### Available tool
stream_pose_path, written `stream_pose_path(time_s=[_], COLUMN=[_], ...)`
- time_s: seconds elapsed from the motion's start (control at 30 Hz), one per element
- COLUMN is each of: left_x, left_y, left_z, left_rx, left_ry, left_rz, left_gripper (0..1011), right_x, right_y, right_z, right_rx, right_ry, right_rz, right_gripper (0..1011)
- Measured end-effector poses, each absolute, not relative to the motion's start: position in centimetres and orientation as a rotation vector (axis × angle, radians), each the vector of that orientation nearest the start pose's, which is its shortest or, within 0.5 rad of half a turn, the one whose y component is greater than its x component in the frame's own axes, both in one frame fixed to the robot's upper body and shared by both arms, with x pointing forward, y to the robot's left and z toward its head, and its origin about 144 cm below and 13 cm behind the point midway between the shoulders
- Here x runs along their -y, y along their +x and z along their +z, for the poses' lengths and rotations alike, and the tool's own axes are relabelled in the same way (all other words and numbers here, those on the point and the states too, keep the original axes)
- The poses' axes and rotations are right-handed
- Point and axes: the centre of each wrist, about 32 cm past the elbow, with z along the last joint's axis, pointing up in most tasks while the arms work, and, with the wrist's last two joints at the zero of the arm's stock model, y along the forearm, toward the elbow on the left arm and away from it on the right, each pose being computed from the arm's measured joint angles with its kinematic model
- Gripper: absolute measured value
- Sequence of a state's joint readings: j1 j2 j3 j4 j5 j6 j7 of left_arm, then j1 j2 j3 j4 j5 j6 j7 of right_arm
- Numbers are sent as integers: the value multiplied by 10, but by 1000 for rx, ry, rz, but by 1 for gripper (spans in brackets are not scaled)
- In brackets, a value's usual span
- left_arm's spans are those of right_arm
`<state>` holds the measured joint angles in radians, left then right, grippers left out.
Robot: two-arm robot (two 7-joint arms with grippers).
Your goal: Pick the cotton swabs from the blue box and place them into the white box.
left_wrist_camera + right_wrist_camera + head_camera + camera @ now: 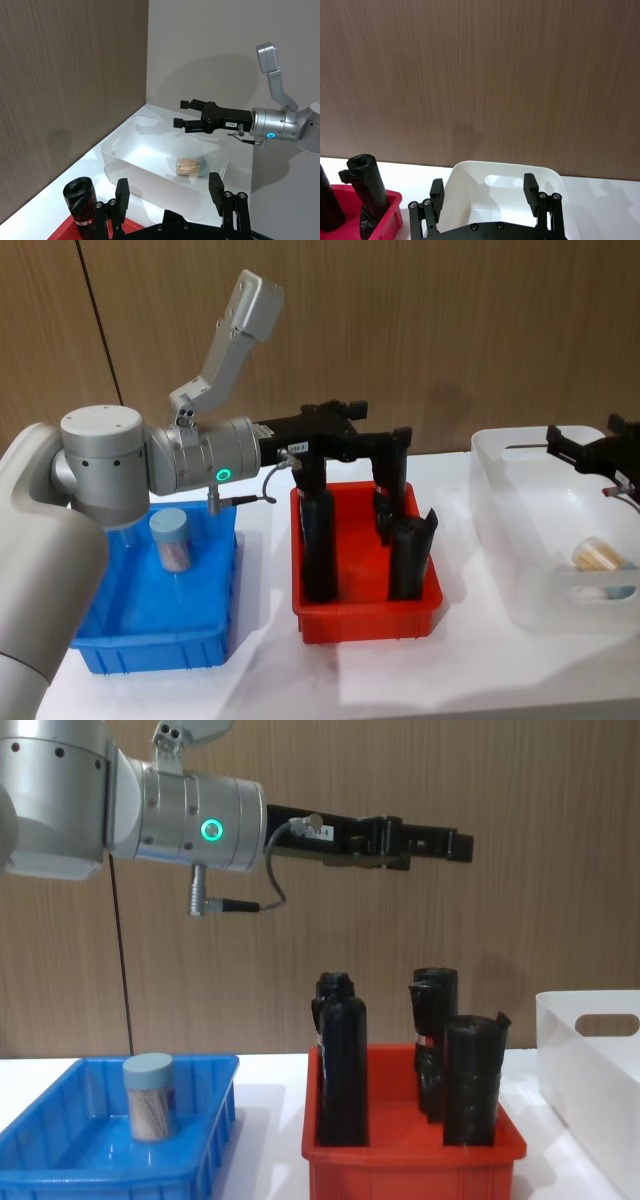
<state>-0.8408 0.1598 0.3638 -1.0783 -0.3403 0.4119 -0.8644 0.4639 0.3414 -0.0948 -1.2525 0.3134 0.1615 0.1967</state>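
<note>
Centre of the white table (470, 670) stands a red bin (365, 625) holding upright black rolls (320, 540). The robot's left gripper (458, 846) hangs high above that bin, reaching out level from its silver arm. Its fingers are spread wide with nothing between them.

Just beside the red bin, on the robot's left, sits the blue box (215, 645). One cotton swab jar (170, 538) stands upright inside it, pale lid on top, well below and to the left of that gripper.

On the red bin's other side is the white box (490, 490), with a second cotton swab jar (600, 557) lying on its side on the bottom. The right gripper (182, 113) hovers over this box, above its rim. Its fingers are apart and it carries nothing.

A wood-panelled wall (450, 320) runs behind the red bin.
</note>
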Motion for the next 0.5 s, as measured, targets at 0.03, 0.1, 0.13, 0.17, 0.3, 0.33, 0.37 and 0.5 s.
stream_pose_path(time_s=[0.03, 0.1, 0.13, 0.17, 0.3, 0.33, 0.37, 0.5], left_x=[-198, -198, -198, -198, -199, -199, -199, -200], left_y=[652, 652, 652, 652, 650, 649, 647, 641], left_z=[1331, 1330, 1330, 1330, 1326, 1326, 1323, 1315], left_rx=[-104, -105, -105, -105, -100, -97, -90, -71], left_ry=[105, 105, 105, 105, 108, 109, 111, 117], left_rz=[476, 476, 476, 477, 491, 497, 508, 546], left_gripper=[1004, 1004, 1004, 1004, 1004, 1004, 1004, 1004], right_x=[332, 333, 333, 332, 330, 329, 328, 320], right_y=[578, 578, 578, 578, 575, 573, 572, 563], right_z=[1234, 1234, 1234, 1233, 1232, 1231, 1230, 1224], right_rx=[7, 7, 7, 7, 10, 13, 14, 24], right_ry=[-48, -48, -48, -49, -49, -49, -50, -51], right_rz=[-1400, -1400, -1400, -1400, -1397, -1394, -1392, -1378], right_gripper=[1001, 1002, 1002, 1002, 1002, 1002, 1002, 1002])
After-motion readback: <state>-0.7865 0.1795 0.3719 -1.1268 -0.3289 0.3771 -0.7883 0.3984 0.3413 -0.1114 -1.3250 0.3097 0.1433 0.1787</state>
